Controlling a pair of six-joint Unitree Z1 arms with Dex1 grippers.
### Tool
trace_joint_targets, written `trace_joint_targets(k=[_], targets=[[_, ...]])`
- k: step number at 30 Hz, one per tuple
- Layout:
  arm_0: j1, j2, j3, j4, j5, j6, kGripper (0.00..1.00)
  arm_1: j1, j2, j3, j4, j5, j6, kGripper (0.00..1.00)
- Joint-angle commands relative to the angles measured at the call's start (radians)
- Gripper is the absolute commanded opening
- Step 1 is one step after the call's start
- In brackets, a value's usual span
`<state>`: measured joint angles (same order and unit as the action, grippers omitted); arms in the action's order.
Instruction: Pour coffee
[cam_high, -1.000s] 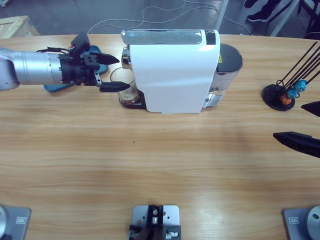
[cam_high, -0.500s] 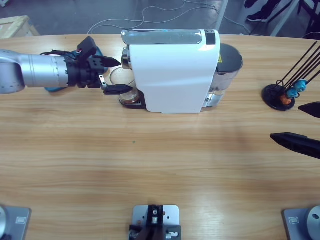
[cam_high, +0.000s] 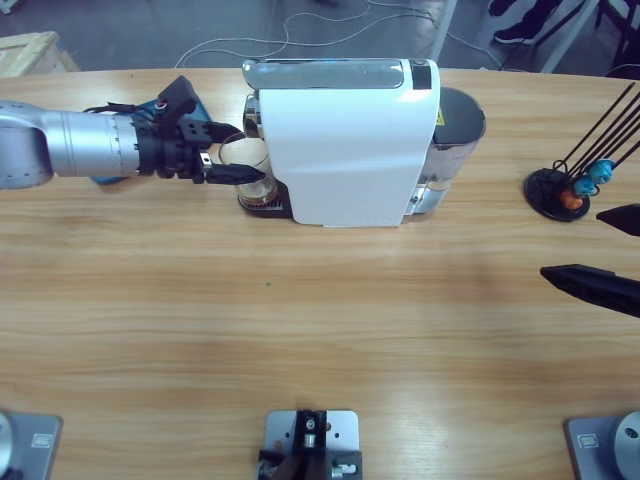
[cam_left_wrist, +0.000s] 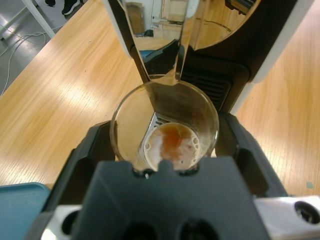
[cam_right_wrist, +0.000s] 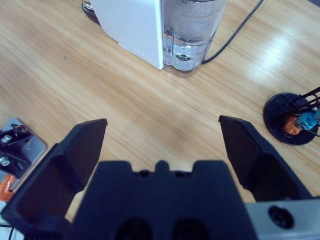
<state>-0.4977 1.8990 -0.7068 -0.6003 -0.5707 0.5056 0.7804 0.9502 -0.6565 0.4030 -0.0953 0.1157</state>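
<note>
Glass tumbler (cam_left_wrist: 165, 127) with shallow coffee (cam_left_wrist: 172, 142) sits under machine spout (cam_high: 340, 140), upper left of frame. Left tool (cam_high: 238, 152) jaws straddle it, contact unclear. Risk: weak grip, tumbler slips, spills. Right tool (cam_right_wrist: 162, 145) spread wide, idle.

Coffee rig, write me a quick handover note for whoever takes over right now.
Left end effector: around the glass tumbler; jaws either side of it, contact unclear.
Right end effector: open, holding nothing, hovering at the table's right side near the capsule stand.
The tumbler stands under the spout of the white coffee machine, with a shallow layer of coffee in it.
Done: coffee brewed, left arm at the tumbler.
Left: secure the grip, draw the tumbler out, set it on the blue tray.
</note>
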Motion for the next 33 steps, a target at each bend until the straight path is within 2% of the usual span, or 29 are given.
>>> trace_joint_targets(k=[1, 6, 10, 15, 17, 25, 33], targets=[[0.048, -0.059, 0.085, -0.007, -0.046, -0.026, 0.0, 0.01, 0.014, 0.02, -0.01, 0.01, 0.019, 1.0], [0.1, -0.183, 0.09, -0.004, -0.036, -0.074, 0.0, 0.01, -0.007, 0.027, -0.013, 0.006, 0.02, 1.0], [0.167, -0.274, 0.087, 0.033, 0.035, -0.11, 0.0, 0.01, -0.006, 0.028, -0.015, 0.006, 0.02, 1.0], [0.403, -0.296, 0.069, 0.067, 0.095, -0.127, 0.0, 0.01, -0.006, 0.027, -0.014, 0.008, 0.02, 1.0], [0.464, -0.254, 0.036, 0.063, 0.104, -0.124, 0.0, 0.01, 0.009, 0.022, -0.012, 0.008, 0.021, 1.0], [0.472, -0.033, -0.036, -0.019, 0.123, -0.137, 0.0, 0.01, 0.012, 0.018, -0.006, 0.011, 0.036, 1.0], [0.466, 0.091, -0.074, -0.06, 0.129, -0.147, 0.0, 0.01, 0.002, 0.02, -0.003, 0.006, 0.044, 1.0]])
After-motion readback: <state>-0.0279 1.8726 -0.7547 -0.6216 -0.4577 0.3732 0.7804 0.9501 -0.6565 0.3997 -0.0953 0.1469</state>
